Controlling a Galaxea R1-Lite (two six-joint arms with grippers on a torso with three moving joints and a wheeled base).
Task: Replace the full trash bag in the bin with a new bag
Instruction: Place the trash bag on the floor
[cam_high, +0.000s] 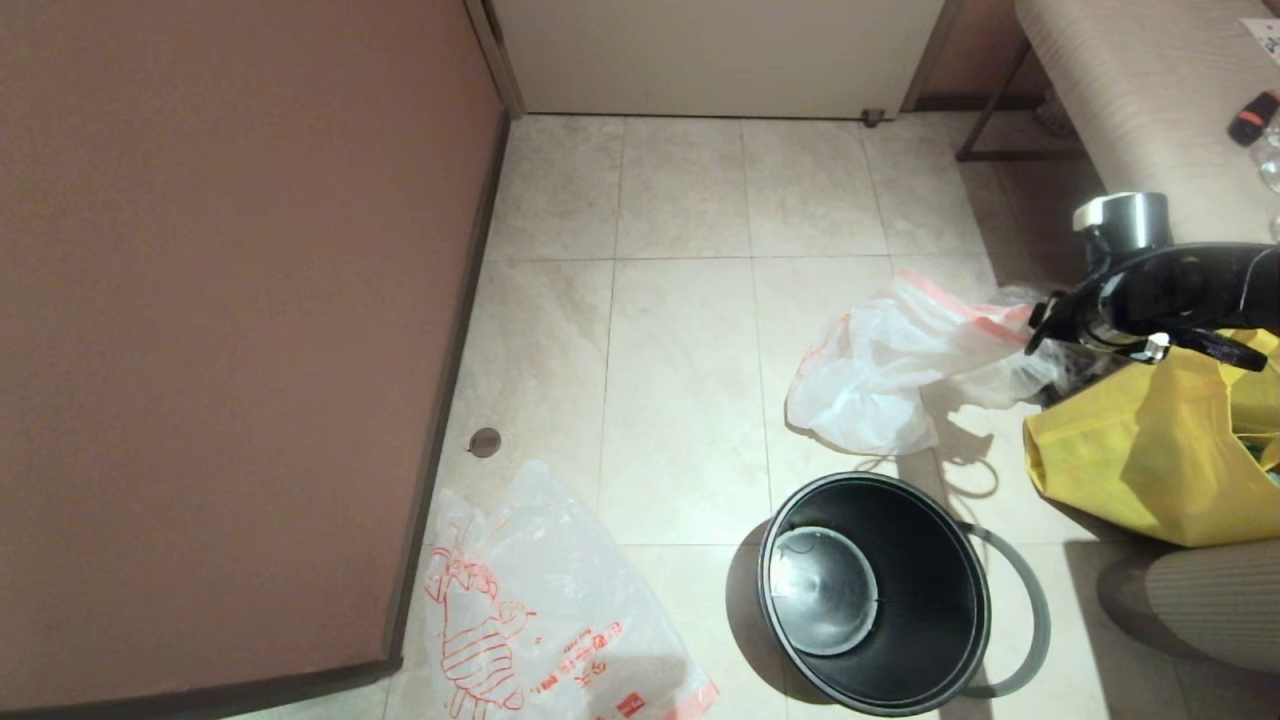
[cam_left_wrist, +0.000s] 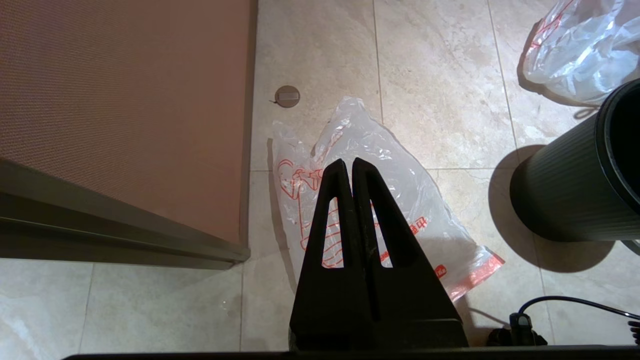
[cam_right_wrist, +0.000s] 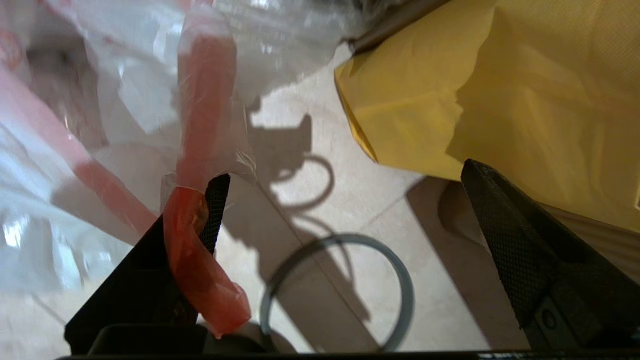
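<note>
The black bin (cam_high: 930, 600) (cam_left_wrist: 565, 195) stands open and unlined on the tile floor, its grey ring (cam_high: 1035, 610) (cam_right_wrist: 405, 290) lying beside it. Beyond it the full trash bag (cam_high: 870, 385) (cam_right_wrist: 100, 125) (cam_left_wrist: 580, 45) slumps on the floor. My right gripper (cam_high: 1040, 335) (cam_right_wrist: 345, 175) is open wide at the bag's orange-red hem; a strip of hem (cam_right_wrist: 192, 240) drapes over one finger, with nothing between the jaws. The new bag (cam_high: 550, 600) (cam_left_wrist: 430, 200) lies flat by the wall. My left gripper (cam_left_wrist: 348, 162) hovers above it, shut and empty.
A yellow fabric tote (cam_high: 1130, 460) (cam_right_wrist: 500, 90) sits right of the full bag, under my right arm. A brown wall panel (cam_high: 220, 330) closes the left side. A bench (cam_high: 1150, 90) stands at the back right. A round floor cap (cam_high: 485, 441) is near the wall.
</note>
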